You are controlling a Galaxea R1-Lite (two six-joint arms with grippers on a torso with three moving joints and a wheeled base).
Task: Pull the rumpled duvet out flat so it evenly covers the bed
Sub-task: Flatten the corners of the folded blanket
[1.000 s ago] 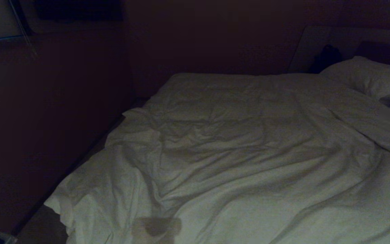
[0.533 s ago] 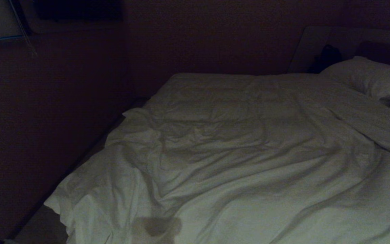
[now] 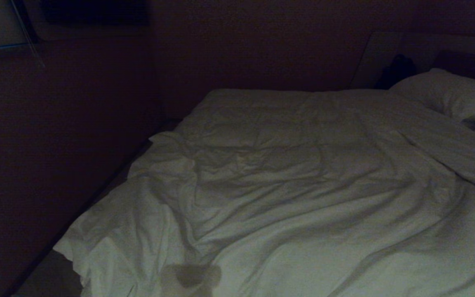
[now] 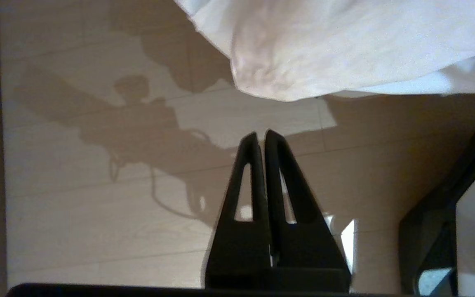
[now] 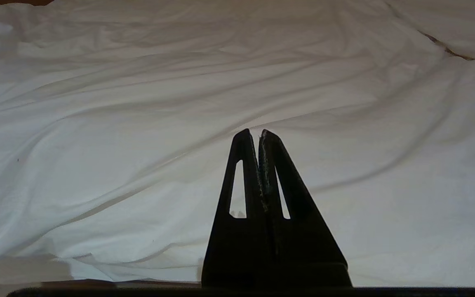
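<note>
The white duvet (image 3: 303,185) lies spread over the bed, wrinkled, with long creases running across it and its near left corner bunched at the bed's edge. In the left wrist view a corner of the duvet (image 4: 344,45) hangs over pale floor, and my left gripper (image 4: 261,138) is shut on nothing, a short way off that corner. My right gripper (image 5: 253,135) is shut and empty, held level at the bed's near edge, well off the duvet (image 5: 138,123). Neither arm shows in the head view.
A pillow (image 3: 452,93) lies at the bed's far right by the dark headboard (image 3: 468,62). Dark floor and a wall run along the bed's left side. In the left wrist view, pale floorboards (image 4: 76,198) and a dark part of the robot (image 4: 447,214) show.
In the head view, the small pale thing at the bottom left corner has slipped out of sight. The duvet has not visibly moved.
</note>
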